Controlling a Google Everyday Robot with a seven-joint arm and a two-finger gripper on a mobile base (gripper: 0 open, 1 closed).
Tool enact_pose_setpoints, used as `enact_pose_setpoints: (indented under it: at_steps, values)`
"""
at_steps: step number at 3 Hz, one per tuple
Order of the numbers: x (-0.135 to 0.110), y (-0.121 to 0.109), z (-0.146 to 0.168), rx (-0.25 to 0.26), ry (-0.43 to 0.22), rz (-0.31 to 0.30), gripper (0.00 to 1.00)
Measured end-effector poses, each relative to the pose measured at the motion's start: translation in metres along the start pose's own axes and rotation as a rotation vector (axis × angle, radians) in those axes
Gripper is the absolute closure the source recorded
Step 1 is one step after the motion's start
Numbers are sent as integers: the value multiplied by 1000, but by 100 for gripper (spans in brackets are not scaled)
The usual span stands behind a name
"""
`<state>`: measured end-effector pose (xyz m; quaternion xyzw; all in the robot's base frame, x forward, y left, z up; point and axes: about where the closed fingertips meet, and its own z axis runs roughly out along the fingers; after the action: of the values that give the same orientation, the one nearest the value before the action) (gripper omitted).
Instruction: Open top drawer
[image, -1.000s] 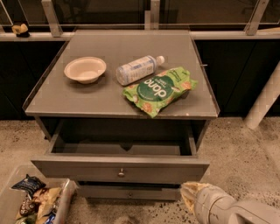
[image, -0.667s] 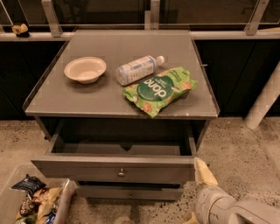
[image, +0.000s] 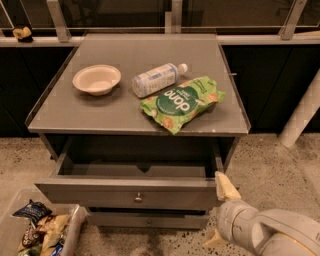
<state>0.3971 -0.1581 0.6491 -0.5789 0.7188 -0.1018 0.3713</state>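
Gripper (image: 218, 212) has crept up beside the top drawer (image: 95, 192) at its right front corner, fingers spread, gripping nothing. Drawer's pulled out; stiff wood, prob heavy-ish, so grab at centre knob (image: 138, 198)

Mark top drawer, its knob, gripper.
top drawer (image: 90, 192): camera view, front panel, left of knob.
knob (image: 138, 198): camera view, its round face.
gripper (image: 214, 210): camera view, between open fingertips, by drawer's right front corner.

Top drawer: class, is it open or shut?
Open: the top drawer juts forward, inside visible. The claw sits by its right corner.
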Motion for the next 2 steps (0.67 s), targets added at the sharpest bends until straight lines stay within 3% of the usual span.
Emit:
enact_pose_setpoints:
  at_steps: [2]
  values:
    - [12, -13, 46, -62, 18, -14, 0]
